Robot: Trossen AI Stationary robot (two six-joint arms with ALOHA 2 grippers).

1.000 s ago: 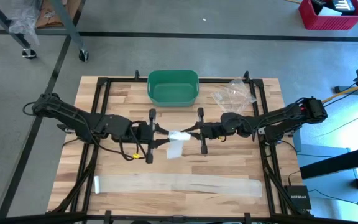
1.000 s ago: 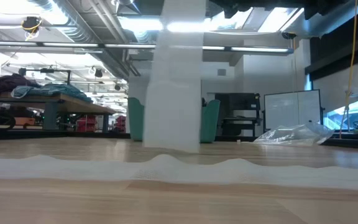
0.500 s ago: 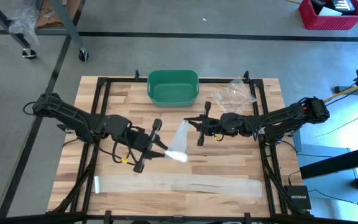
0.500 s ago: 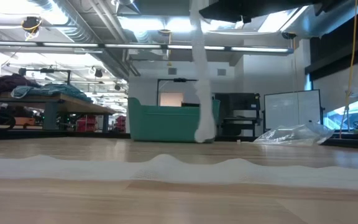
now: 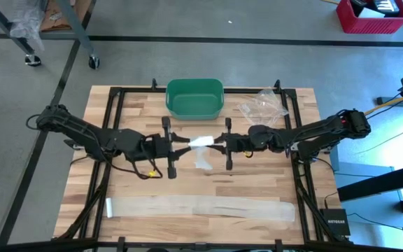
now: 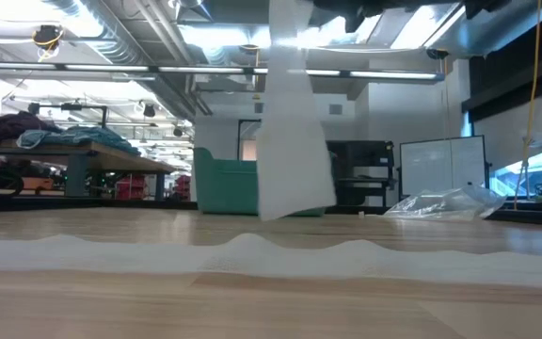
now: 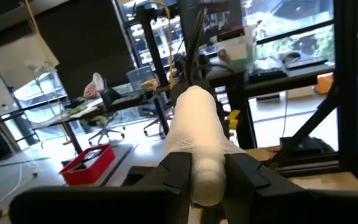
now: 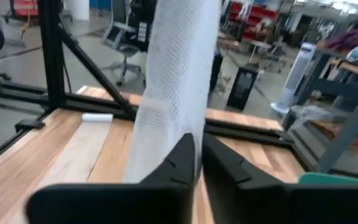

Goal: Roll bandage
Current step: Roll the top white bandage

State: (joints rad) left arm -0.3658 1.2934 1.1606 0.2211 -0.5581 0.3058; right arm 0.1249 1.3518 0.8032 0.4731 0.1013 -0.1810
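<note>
A white gauze bandage point(image 5: 201, 143) is held up between my two grippers over the middle of the table. Its rolled part point(image 7: 197, 149) is in my left gripper point(image 5: 185, 142), which is shut on it. My right gripper point(image 5: 217, 143) faces it from the table's right and is shut on the bandage's flat band point(image 8: 173, 93). A loose tail point(image 6: 294, 141) hangs below, clear of the table. A second long bandage strip point(image 5: 198, 208) lies flat near the table's near edge. My left gripper pinches the rolled part of the bandage point(image 7: 199, 177) between its two fingers point(image 7: 178, 174). The fingers lie level and come from the table's left. The roll is lifted clear of the table. My right gripper pinches the flat gauze band point(image 8: 178, 127) between its two fingers point(image 8: 182, 158), level, from the table's right. How many layers, I cannot tell. The band is lifted clear, and its tail hangs slack below.
A green bin point(image 5: 194, 98) stands at the table's far edge, just beyond the grippers. A crumpled clear plastic bag point(image 5: 263, 106) lies at the far right. Black frame rails point(image 5: 117, 105) run along the table's sides.
My left gripper swung toward the table's near edge and turned, twisting the hanging gauze narrow, then came back level opposite my right gripper. The tail swung with it and now hangs broad again, still clear of the table.
</note>
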